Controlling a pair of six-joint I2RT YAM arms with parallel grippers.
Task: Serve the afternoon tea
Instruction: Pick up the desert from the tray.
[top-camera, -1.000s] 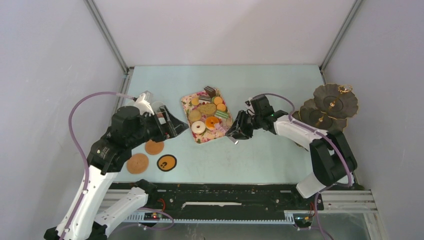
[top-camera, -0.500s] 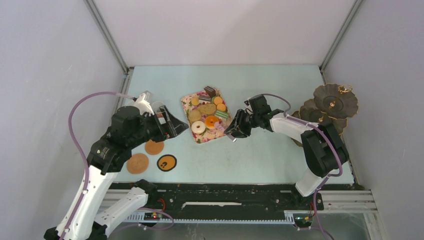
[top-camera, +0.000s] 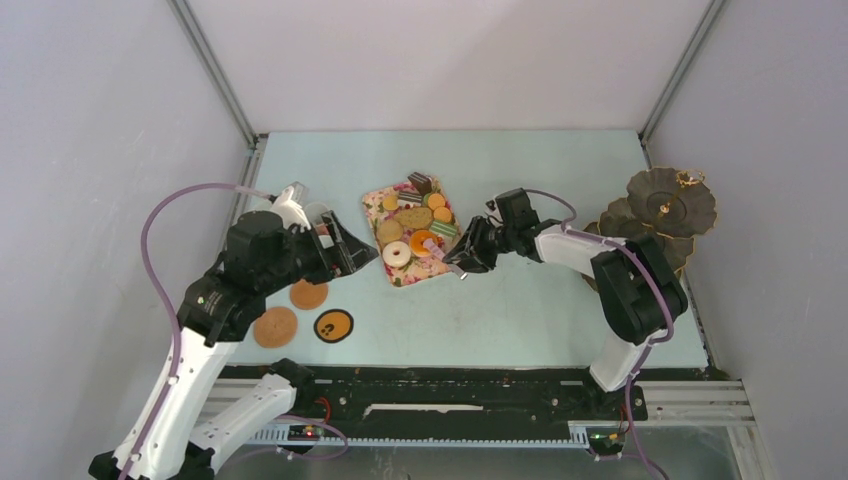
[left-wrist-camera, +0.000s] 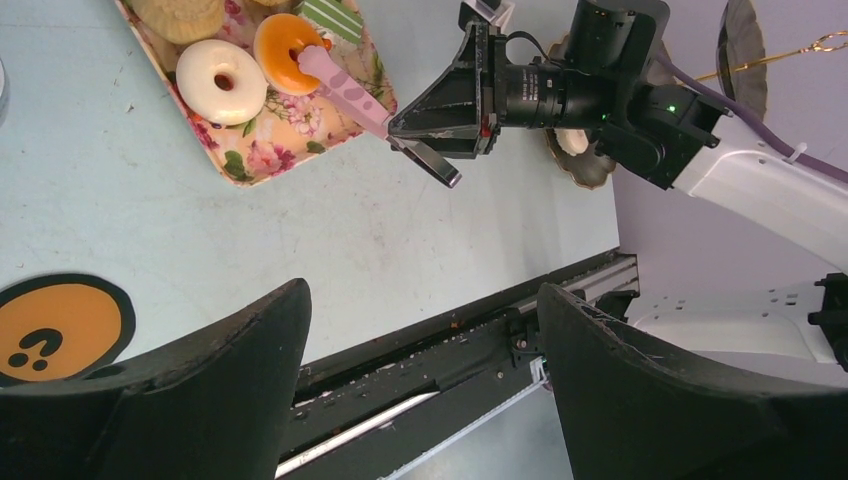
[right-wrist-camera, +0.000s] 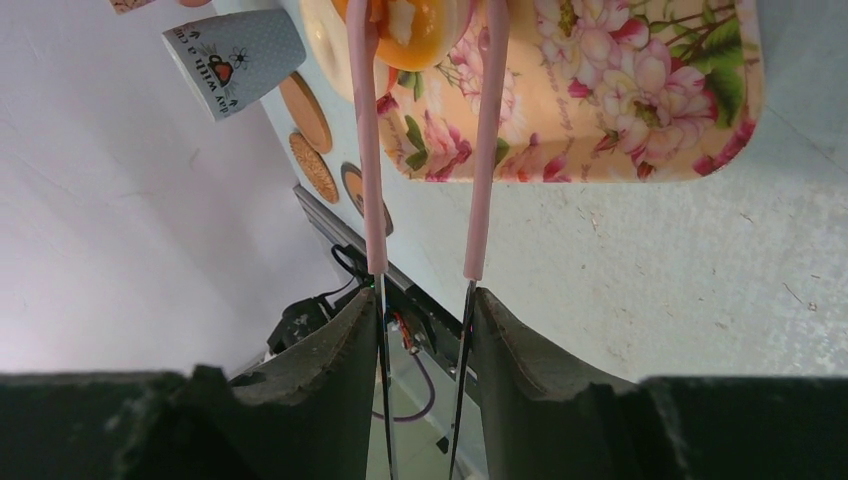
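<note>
Mid-pick, the right fingers (right-wrist-camera: 325, 380) clench pink tongs (right-wrist-camera: 372, 150) straddling an orange donut (right-wrist-camera: 415, 20), the left fingers (left-wrist-camera: 190, 390) are spread empty; next, probably squeeze and lift.

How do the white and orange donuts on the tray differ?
The white-iced ring donut lies free; the orange-iced ring donut sits between the pink tongs. The white donut lies by the near corner of the floral rectangular tray, the orange donut further in. Both lie on it.
</note>
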